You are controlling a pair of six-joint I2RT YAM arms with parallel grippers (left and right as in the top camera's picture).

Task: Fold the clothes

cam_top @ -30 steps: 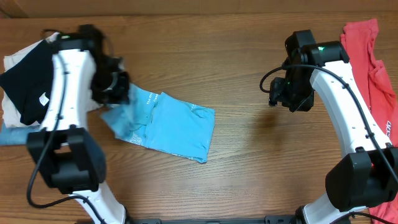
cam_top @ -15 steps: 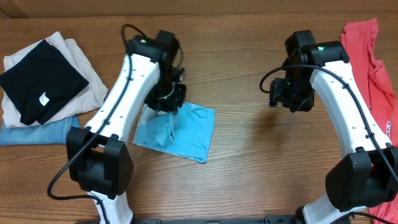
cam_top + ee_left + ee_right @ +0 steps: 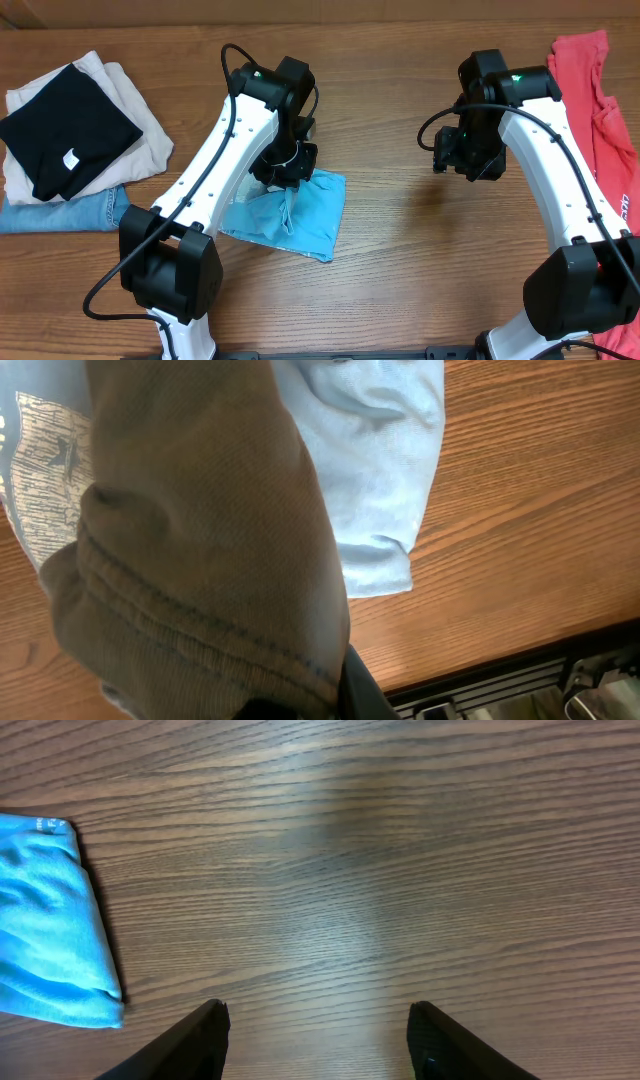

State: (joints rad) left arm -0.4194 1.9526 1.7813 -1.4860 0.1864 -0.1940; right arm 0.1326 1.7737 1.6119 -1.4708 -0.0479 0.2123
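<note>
The light blue T-shirt (image 3: 305, 212) lies partly folded on the table's middle left. My left gripper (image 3: 283, 168) is above its upper edge, shut on a fold of the shirt and holding it lifted. In the left wrist view the held cloth (image 3: 200, 540) with its stitched hem fills much of the left half of the frame; the rest of the shirt (image 3: 385, 450) lies below. My right gripper (image 3: 462, 152) is open and empty over bare wood, its fingertips (image 3: 212, 1025) wide apart; the blue shirt's edge (image 3: 50, 940) shows at the left of that view. The coral-red T-shirt (image 3: 598, 95) lies at the far right.
A stack of folded clothes sits at the far left: a black one (image 3: 65, 130) on a beige one (image 3: 140, 120) on a denim-blue one (image 3: 70, 212). Bare wooden table (image 3: 400, 240) lies between the arms.
My left gripper has swung from the far left across to the right with the shirt's left part in it, laying it over the rest. The right arm has not moved.
</note>
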